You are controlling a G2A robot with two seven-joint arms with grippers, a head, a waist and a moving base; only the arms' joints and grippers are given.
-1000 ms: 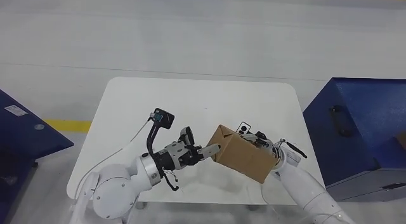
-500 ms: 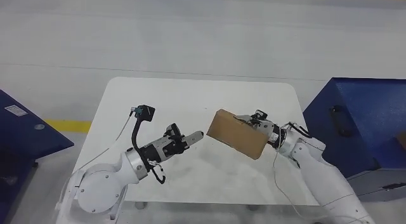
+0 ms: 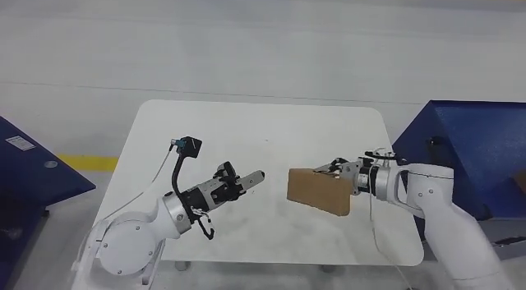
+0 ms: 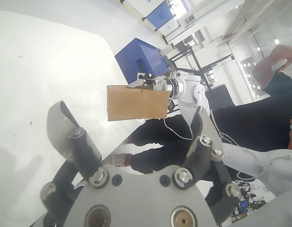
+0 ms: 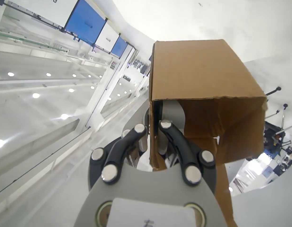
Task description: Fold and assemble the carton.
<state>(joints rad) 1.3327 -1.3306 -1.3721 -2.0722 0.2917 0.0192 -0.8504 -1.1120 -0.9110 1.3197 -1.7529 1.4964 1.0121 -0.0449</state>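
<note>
A brown cardboard carton point(image 3: 319, 191), squared up into a box, hangs tilted above the right part of the white table point(image 3: 246, 134). My right gripper point(image 3: 339, 172) is shut on one wall at the carton's open end, one finger inside and one outside; its wrist view looks into the open carton point(image 5: 202, 72) with the gripper point(image 5: 152, 125) pinching that wall. My left gripper point(image 3: 253, 177) stands open over the table's middle, well clear to the left of the carton. In the left wrist view its two fingers point(image 4: 65, 119) frame the carton point(image 4: 136, 102) held farther off by the right gripper point(image 4: 146, 85).
A blue bin point(image 3: 464, 175) stands close beside the table's right edge, another blue one point(image 3: 33, 175) to the left. A person's legs show behind the table's near side in the left wrist view. Bare tabletop lies at the back and left.
The right arm has carried the carton to the right and levelled it. The left gripper stayed open and shifted only a little.
</note>
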